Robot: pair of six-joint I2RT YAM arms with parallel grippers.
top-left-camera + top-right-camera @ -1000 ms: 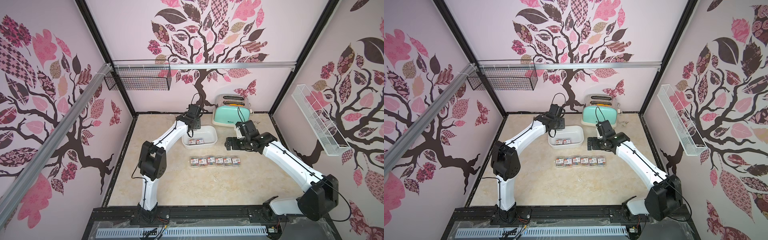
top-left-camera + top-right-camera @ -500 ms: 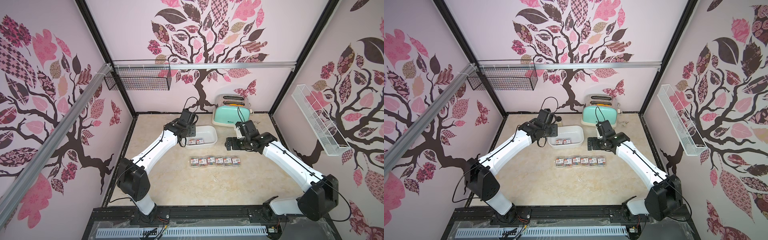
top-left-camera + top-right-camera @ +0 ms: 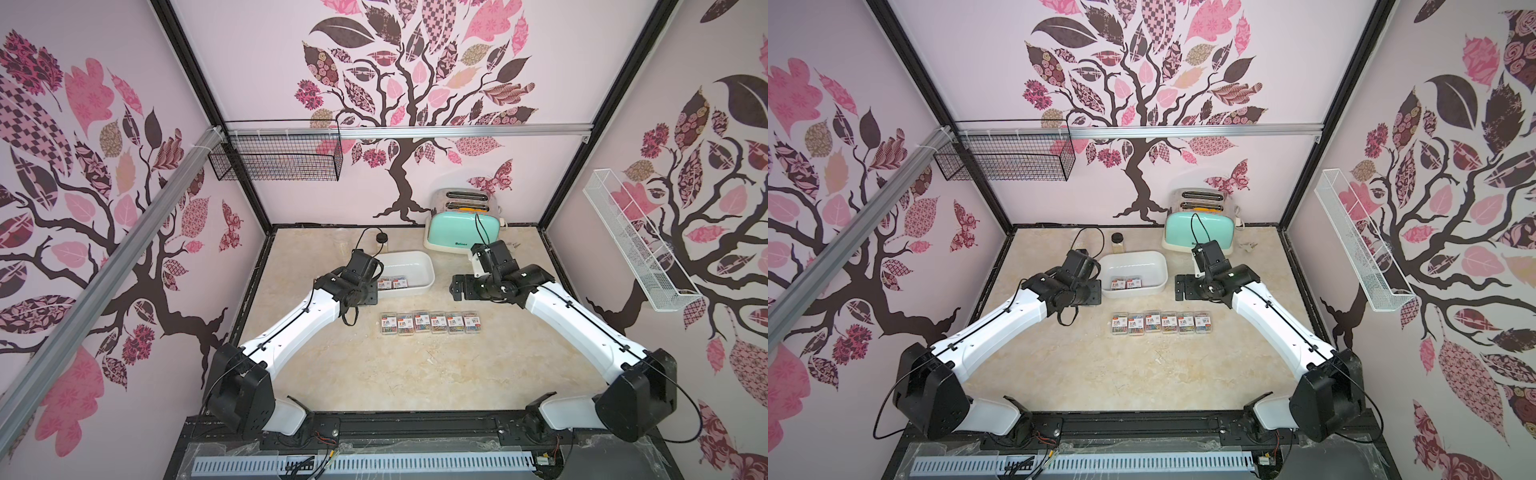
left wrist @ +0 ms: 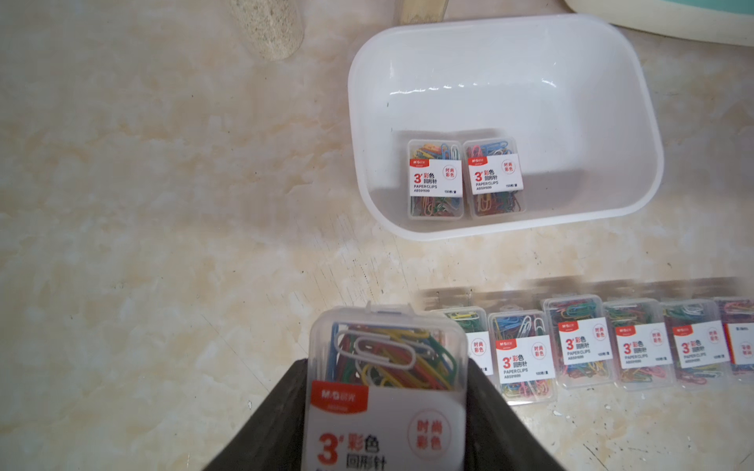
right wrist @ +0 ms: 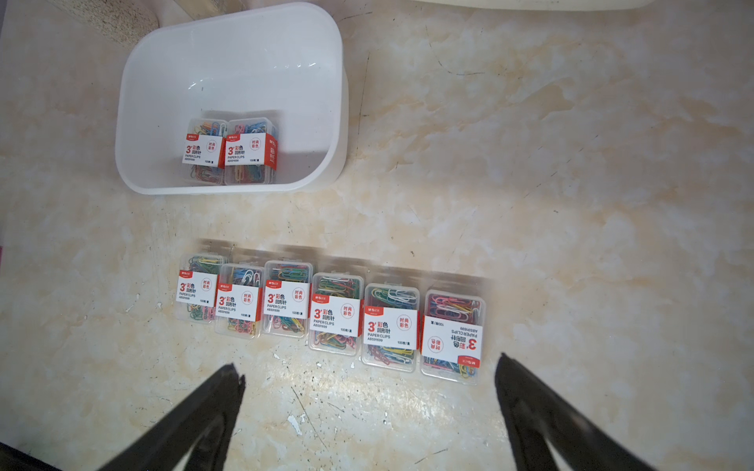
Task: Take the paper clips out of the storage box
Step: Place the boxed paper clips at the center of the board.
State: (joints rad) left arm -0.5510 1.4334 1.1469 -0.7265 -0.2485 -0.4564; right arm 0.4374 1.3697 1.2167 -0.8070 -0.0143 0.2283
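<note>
In both top views the storage box (image 3: pixel 415 259) is sitting toward the far edge of the table (image 3: pixel 415 374), near the toaster (image 3: pixel 461 232). Two cases of paper clips (image 3: pixel 392 284) are lying inside it against the near wall. A row of six cases (image 3: pixel 430 323) is lying mid-table, apart from the box.

Left wrist view: the left gripper (image 4: pixel 387 369) is clamping one case (image 4: pixel 381 407) above the table, outside the box, beside the row's end.

Right wrist view: the right gripper (image 5: pixel 369 369) is hanging with jaws spread wide, holding nothing, just short of the row.

Clear-cased paper clips (image 5: pixel 334 314), white storage box (image 4: pixel 530 81)
Two lie flat inside it, six rowed on the desk (image 4: pixel 163 204), one clamped in the left pincer (image 4: pixel 385 375).
</note>
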